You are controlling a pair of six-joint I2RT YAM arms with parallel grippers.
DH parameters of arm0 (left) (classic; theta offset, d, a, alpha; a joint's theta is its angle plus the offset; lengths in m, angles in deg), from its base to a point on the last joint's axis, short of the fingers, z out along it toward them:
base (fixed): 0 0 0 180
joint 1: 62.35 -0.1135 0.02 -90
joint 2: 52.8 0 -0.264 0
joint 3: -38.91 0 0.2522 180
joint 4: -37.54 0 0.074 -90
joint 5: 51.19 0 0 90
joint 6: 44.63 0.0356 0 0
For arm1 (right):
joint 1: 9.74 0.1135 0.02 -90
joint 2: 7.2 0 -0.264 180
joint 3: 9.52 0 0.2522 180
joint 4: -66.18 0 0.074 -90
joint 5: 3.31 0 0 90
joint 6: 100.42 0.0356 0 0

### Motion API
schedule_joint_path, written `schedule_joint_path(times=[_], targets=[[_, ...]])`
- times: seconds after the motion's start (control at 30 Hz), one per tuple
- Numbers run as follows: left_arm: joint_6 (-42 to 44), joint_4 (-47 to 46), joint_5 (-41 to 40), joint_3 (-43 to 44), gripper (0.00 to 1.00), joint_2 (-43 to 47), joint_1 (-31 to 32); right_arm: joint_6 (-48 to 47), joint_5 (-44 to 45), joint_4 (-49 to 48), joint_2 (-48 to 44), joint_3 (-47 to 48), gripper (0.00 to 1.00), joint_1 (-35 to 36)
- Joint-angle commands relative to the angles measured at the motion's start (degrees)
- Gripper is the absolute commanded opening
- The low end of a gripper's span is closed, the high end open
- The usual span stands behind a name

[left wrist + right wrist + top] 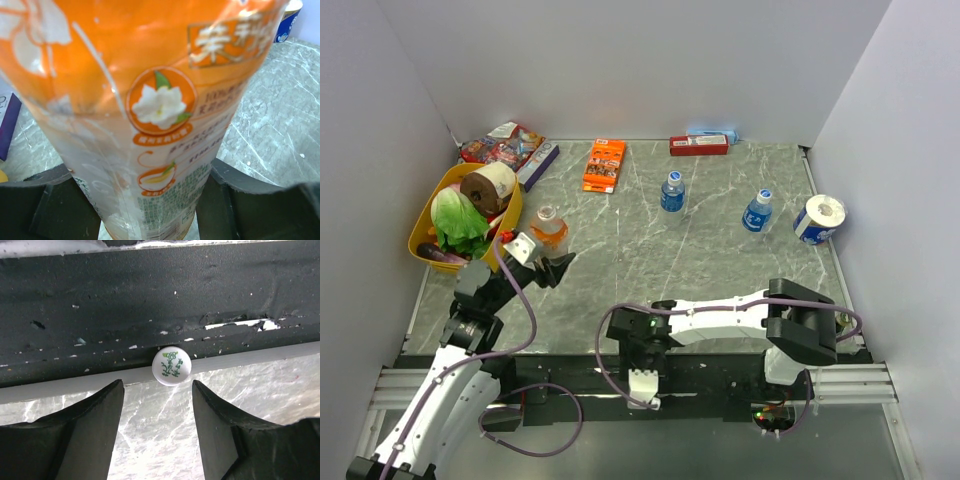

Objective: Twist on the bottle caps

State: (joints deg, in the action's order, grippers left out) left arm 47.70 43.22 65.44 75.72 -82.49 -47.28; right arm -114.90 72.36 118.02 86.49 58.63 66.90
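At lower centre of the top view my right gripper point(156, 390) hangs with jaws spread, the whitish cap point(171, 366) lying just past its tips by the black rail point(150, 300). Far left, my left gripper point(150, 200) pinches the orange bottle point(160, 105), which looks uncapped. I judge I'm fetching the cap: next, ease forward and close on it squarely.

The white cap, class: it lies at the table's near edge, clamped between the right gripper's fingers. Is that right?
Not clamped. The right wrist view shows the white cap lying free at the table's near edge, just beyond the open right gripper.
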Motion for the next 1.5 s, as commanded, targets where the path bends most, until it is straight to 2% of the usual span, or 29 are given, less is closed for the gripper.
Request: schedule_joint_path(times=[0.0,0.27,0.47,0.67,0.7,0.83,0.93,1.1,1.27,1.47], targets=[[-0.57,-3.44,0.17,-1.07,0.6,1.04,-0.3,-0.19,-1.67,0.84,2.1,2.82,0.64,0.88],[-0.48,-2.65,0.61,-1.25,0.6,1.66,-0.48,0.69,-1.85,-0.12,5.36,4.41,0.63,1.49],[-0.66,-3.17,0.88,-1.51,0.6,1.22,-0.48,1.65,-2.28,0.5,6.68,5.2,0.57,1.49],[-0.74,-3.35,0.79,-1.78,0.6,0.87,-0.57,2.62,-2.11,-0.55,7.47,5.2,0.47,1.14],[-0.66,-3.26,0.79,-1.78,0.6,0.69,-0.57,2.88,-2.11,-0.99,7.56,5.11,0.41,1.05],[-0.66,-2.3,1.14,-1.34,0.6,-0.01,-0.66,5.43,-0.71,-3.01,6.16,5.02,0.33,-0.26],[-0.92,-1.86,2.1,-0.64,0.59,-0.71,-0.66,9.11,-0.79,-2.15,3.96,7.29,0.29,-1.93],[-1.36,-2.64,2.11,-0.2,0.59,-1.33,-0.66,25.36,-8.77,0.14,2.2,13.28,0.27,-10.27],[-0.31,-1.69,-0.18,0.85,0.59,-1.77,-0.66,40.11,-14.41,-6.17,3.07,11.97,0.27,-18.18],[0.22,1.83,-0.09,2.79,0.59,-3.53,-0.66,48.31,-18.8,-11.35,7.47,11.18,0.3,-23.82]])
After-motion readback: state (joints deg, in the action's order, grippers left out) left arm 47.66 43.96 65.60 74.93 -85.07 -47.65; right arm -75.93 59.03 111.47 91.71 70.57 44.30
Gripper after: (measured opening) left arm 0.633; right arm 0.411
